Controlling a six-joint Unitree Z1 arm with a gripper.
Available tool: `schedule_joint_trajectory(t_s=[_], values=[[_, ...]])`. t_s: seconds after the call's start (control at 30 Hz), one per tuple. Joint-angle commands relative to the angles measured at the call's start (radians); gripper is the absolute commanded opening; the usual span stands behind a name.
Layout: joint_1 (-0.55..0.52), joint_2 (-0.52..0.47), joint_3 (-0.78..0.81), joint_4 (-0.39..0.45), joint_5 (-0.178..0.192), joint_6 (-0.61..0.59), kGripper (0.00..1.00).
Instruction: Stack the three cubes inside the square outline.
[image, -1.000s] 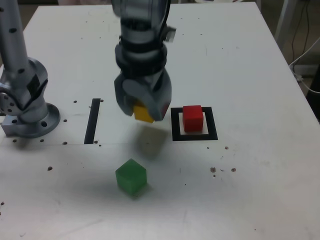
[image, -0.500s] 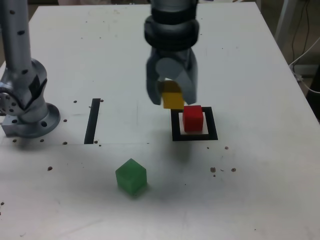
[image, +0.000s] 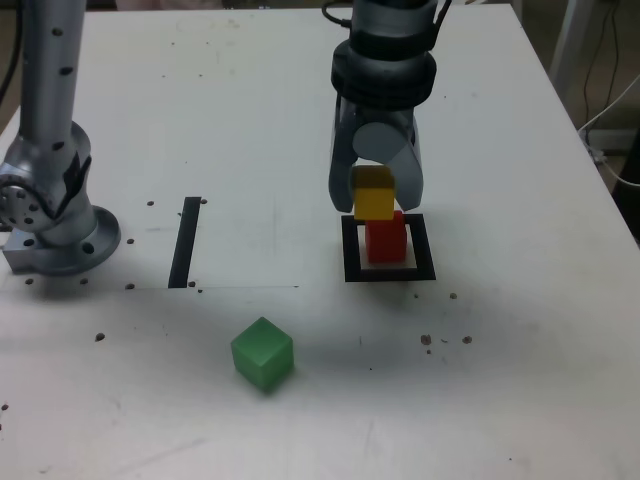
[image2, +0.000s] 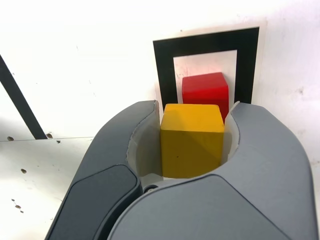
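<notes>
I hold the yellow cube (image: 374, 194) in my end effector (image: 376, 190), its two curved fingers closed against opposite sides of the block. The cube is in the air, above the white tabletop (image: 520, 350). In the exterior view it overlaps the upper part of the red cube (image: 386, 240); I cannot tell whether the two are touching.

The red cube sits inside the square outline (image: 424, 246), a thick black frame around a white centre. White surface shows between the red cube and the black border, and the block stands within the frame, one of its faces turned toward the exterior camera.

The green cube (image: 263, 354) rests on the tabletop, outside the frame, nearer the exterior camera and toward the exterior view's left. It is turned so that a corner points toward that camera.

Farther to the exterior view's left, a straight black strip (image: 185, 242) lies on the tabletop, between the outline and the round grey base (image: 76, 248) of my arm. Small dark spots are scattered over the white surface.

In the wrist view, the yellow cube fills the space between my grey fingers, with part of the red cube and the black frame visible beyond it.
</notes>
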Motion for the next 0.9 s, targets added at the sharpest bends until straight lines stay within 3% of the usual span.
schedule_joint_trajectory(t_s=[0.0,0.57,0.87], values=[[0.005,0.005,-0.004,0.003,0.001,0.004,0.12],[0.017,0.056,-0.002,-0.031,-0.038,0.028,0.15],[0.019,0.077,-0.011,-0.043,-0.038,0.029,0.18]])
